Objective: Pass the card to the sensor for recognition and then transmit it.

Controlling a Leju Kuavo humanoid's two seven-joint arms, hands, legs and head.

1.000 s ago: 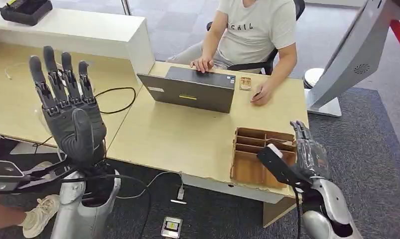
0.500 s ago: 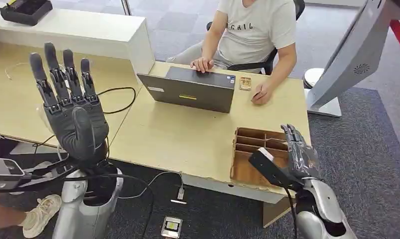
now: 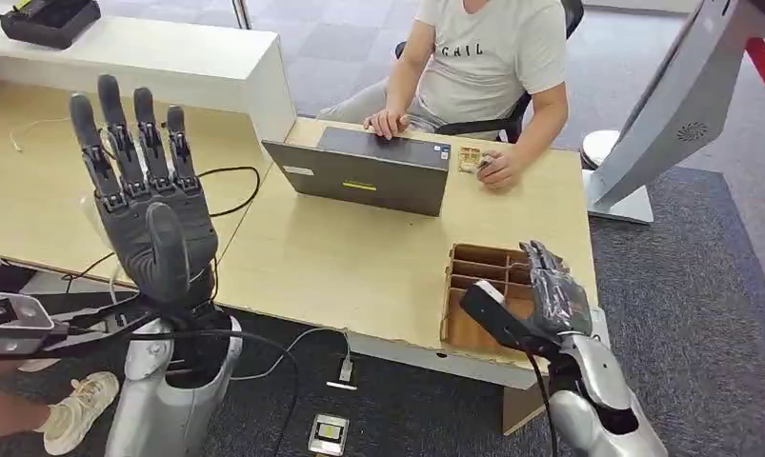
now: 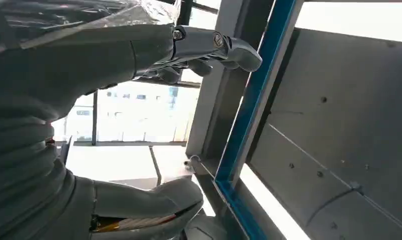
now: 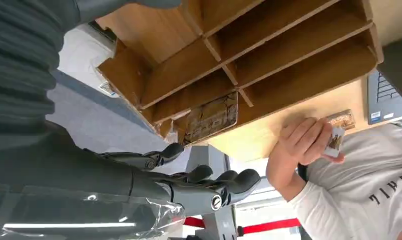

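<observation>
Left hand: dark many-fingered left hand [image 3: 148,214] raised upright, palm to camera, fingers spread, holding nothing.
Right hand: right hand [image 3: 550,300] hovers at the right side of the brown wooden divided tray [image 3: 473,314]; fingers extended and apart, nothing between them as far as the right wrist view shows.
Card: a small white card [image 5: 335,140] sits in the fingers of the seated person's hand [image 5: 304,142], over the pale wooden desk [image 3: 340,257] near a small brown patterned block [image 3: 469,159], possibly the sensor; too small to tell.
Tray contents: one flat brown card-like piece [image 5: 209,117] lies in a compartment of the tray, beyond the right hand's fingertips.
Other: open grey laptop [image 3: 364,171] between person and robot.
Progress: early, by judgement. Robot holds no card; pickup, presenting to the sensor, and handover all remain.
</observation>
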